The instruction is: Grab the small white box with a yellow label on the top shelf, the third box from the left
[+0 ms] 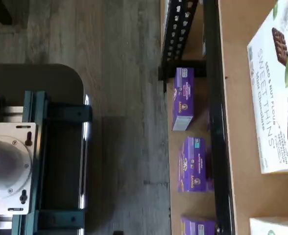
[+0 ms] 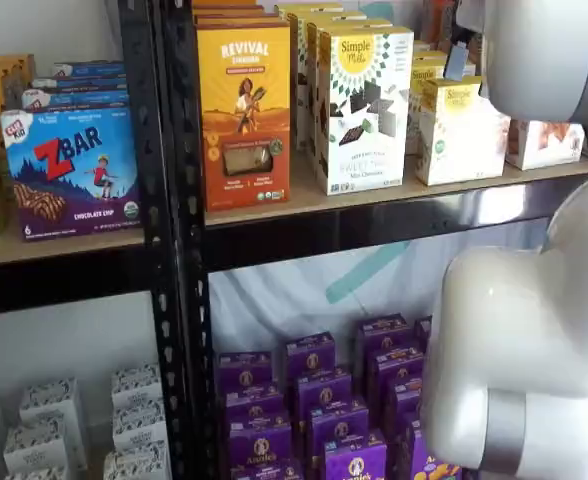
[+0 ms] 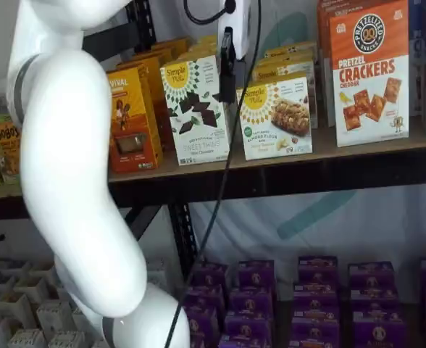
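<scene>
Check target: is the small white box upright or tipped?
Upright: the small white box stands on the top shelf, yellow flap up, beside the Simple Mills box.

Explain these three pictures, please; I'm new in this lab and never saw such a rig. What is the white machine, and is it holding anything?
The white machine is a robot arm that picks boxes off shelves. Two pictures come from fixed cameras facing the shelves; the third from a camera on its wrist, looking down. Its gripper, with black fingers, hangs before the top shelf and holds nothing; whether it is open is unclear. Its target, the small white box, stands untouched beside the taller Simple Mills box.
</scene>
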Available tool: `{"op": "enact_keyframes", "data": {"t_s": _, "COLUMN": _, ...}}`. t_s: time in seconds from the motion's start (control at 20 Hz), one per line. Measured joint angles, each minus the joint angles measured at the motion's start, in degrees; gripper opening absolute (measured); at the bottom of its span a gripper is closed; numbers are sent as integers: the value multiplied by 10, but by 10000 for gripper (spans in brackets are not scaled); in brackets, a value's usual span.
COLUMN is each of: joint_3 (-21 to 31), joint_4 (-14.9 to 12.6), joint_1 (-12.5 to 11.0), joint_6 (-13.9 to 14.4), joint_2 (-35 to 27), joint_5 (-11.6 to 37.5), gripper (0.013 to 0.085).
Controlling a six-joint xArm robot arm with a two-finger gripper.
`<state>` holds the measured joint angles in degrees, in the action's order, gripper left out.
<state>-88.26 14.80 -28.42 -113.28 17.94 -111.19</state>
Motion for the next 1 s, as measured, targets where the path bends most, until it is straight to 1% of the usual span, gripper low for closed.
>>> {"op": "enact_keyframes", "data": {"t_s": 0.05, "joint_3": 12, "joint_4": -18, "joint_1": 10, "joint_6": 3, "joint_2": 10, "joint_5": 12, "gripper": 850}}
{"op": "enact_keyframes", "data": {"t_s": 0.1, "joint_3": 23, "joint_4": -25, "joint_1": 16, "joint_6": 4, "joint_2": 19, "joint_5": 20, "gripper": 850}}
{"op": "enact_keyframes", "data": {"t_s": 0.2, "joint_3": 46, "joint_4": -25, "joint_1": 19, "joint_6": 7, "joint_2": 35, "joint_5": 31, "gripper": 850}}
{"op": "enact_keyframes", "data": {"t_s": 0.3, "joint_3": 65, "joint_4": -13, "joint_1": 16, "joint_6": 7, "joint_2": 49, "joint_5": 45, "gripper": 850}}
{"op": "enact_keyframes", "data": {"t_s": 0.35, "joint_3": 76, "joint_4": -1, "joint_1": 11, "joint_6": 6, "joint_2": 57, "joint_5": 58, "gripper": 850}}
{"op": "enact_keyframes", "data": {"t_s": 0.45, "joint_3": 109, "joint_4": 36, "joint_1": -4, "joint_6": -1, "joint_2": 82, "joint_5": 101, "gripper": 850}}
{"op": "enact_keyframes", "data": {"t_s": 0.5, "joint_3": 130, "joint_4": 60, "joint_1": -14, "joint_6": -6, "joint_2": 95, "joint_5": 130, "gripper": 850}}
{"op": "enact_keyframes", "data": {"t_s": 0.6, "joint_3": 159, "joint_4": 98, "joint_1": -29, "joint_6": -17, "joint_2": 114, "joint_5": 183, "gripper": 850}}
{"op": "enact_keyframes", "data": {"t_s": 0.65, "joint_3": 168, "joint_4": 112, "joint_1": -34, "joint_6": -23, "joint_2": 118, "joint_5": 207, "gripper": 850}}
{"op": "enact_keyframes", "data": {"t_s": 0.7, "joint_3": 174, "joint_4": 119, "joint_1": -38, "joint_6": -29, "joint_2": 119, "joint_5": 227, "gripper": 850}}
{"op": "enact_keyframes", "data": {"t_s": 0.75, "joint_3": 177, "joint_4": 123, "joint_1": -40, "joint_6": -35, "joint_2": 117, "joint_5": 247, "gripper": 850}}
{"op": "enact_keyframes", "data": {"t_s": 0.85, "joint_3": 175, "joint_4": 120, "joint_1": -40, "joint_6": -43, "joint_2": 109, "joint_5": 269, "gripper": 850}}
{"op": "enact_keyframes", "data": {"t_s": 0.9, "joint_3": 170, "joint_4": 111, "joint_1": -38, "joint_6": -47, "joint_2": 101, "joint_5": 277, "gripper": 850}}
{"op": "enact_keyframes", "data": {"t_s": 1.0, "joint_3": 156, "joint_4": 94, "joint_1": -35, "joint_6": -50, "joint_2": 84, "joint_5": 278, "gripper": 850}}
